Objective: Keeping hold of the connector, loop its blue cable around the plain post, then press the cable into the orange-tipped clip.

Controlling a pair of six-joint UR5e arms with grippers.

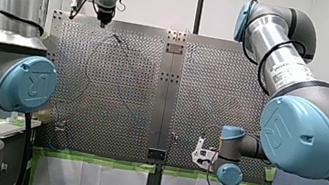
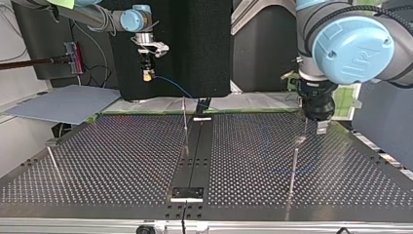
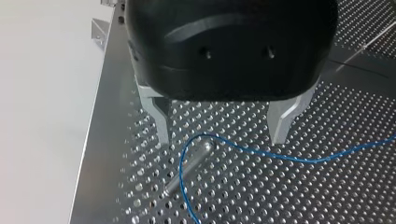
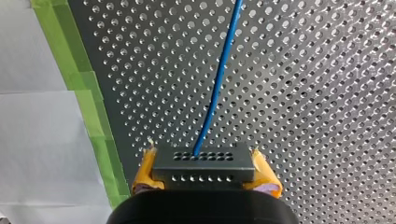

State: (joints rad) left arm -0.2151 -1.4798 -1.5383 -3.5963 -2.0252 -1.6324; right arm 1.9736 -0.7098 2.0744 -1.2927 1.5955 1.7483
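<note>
My right gripper (image 4: 204,164) has yellow pads and is shut on the black connector (image 4: 203,173). The blue cable (image 4: 218,84) runs out of the connector, away over the perforated plate. In the top view this gripper (image 2: 147,74) hangs above the table's far edge. My left gripper (image 3: 222,136) stands open high above the plate, with nothing between its metal fingers (image 3: 161,122). Under it stands the plain post (image 3: 189,168), and the cable (image 3: 261,155) bends around the post's tip. In the top view my left gripper (image 2: 315,127) hovers over that post (image 2: 294,161). I cannot make out an orange-tipped clip.
A thin post (image 2: 185,119) rises near the plate's centre seam, and another (image 2: 52,158) stands at the top view's left. Green tape (image 4: 95,126) edges the plate beside my right gripper. A black bracket (image 2: 188,193) sits on the seam near the camera.
</note>
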